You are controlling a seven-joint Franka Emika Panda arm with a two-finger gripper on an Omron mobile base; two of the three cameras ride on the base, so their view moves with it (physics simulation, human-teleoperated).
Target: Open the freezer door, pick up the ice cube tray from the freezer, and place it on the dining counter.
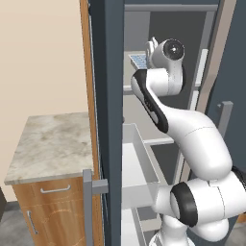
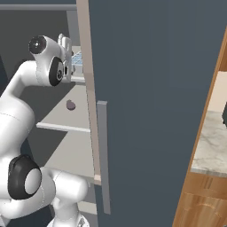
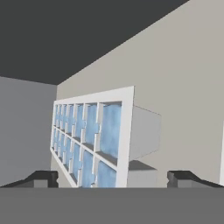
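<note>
The freezer door (image 1: 108, 120) stands swung open, seen edge-on, with its grey bar handle (image 1: 89, 192) low down and white bins (image 1: 139, 163) on its inner side. Inside the freezer (image 1: 163, 29), the ice cube tray (image 1: 138, 60) (image 2: 77, 57) lies on an upper shelf. My arm reaches in to it. In the hand view the tray (image 3: 92, 140), white-rimmed with pale blue cells, is close ahead and rolled on its side. My gripper (image 3: 113, 179) (image 2: 67, 48) is open, its fingertips (image 3: 41, 178) wide apart on either side of the tray's near end, apparently without touching it. The dining counter is out of view.
A small marble-topped wooden cabinet (image 1: 53, 144) with a drawer stands left of the open door. The plain slate-blue door (image 2: 155, 111) with its grey handle (image 2: 102, 155) closes the right side. A small dark object (image 2: 70, 105) lies on a lower shelf. Another marble-topped wooden unit (image 2: 213, 146) is at far right.
</note>
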